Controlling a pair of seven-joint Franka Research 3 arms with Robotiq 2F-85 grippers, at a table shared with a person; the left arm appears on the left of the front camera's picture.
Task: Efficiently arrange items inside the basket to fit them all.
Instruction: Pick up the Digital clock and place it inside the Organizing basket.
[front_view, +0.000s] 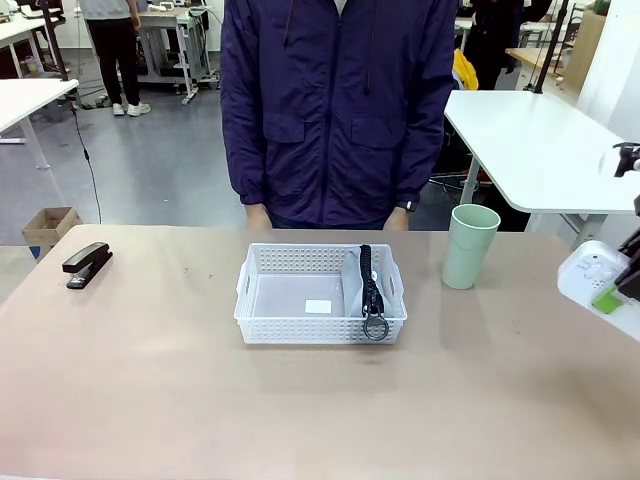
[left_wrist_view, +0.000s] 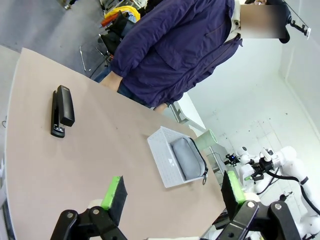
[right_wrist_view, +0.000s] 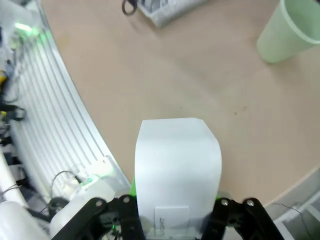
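No readable lettering, brand or number on the table (front_view: 150, 400).

Closest to print: a small white sticker (front_view: 318, 306) on the floor of the white lattice basket (front_view: 300, 328), too small in the front view to decipher; a pale rectangular label (right_wrist_view: 172, 218) at the near end of the white box (right_wrist_view: 177, 160), its faint marks blurred in the right wrist view; grey pouch (front_view: 352, 288) along the basket's right side, face too small and dim for any word; black stapler (front_view: 87, 264) and pale green cup (front_view: 470, 245) plain as seen.
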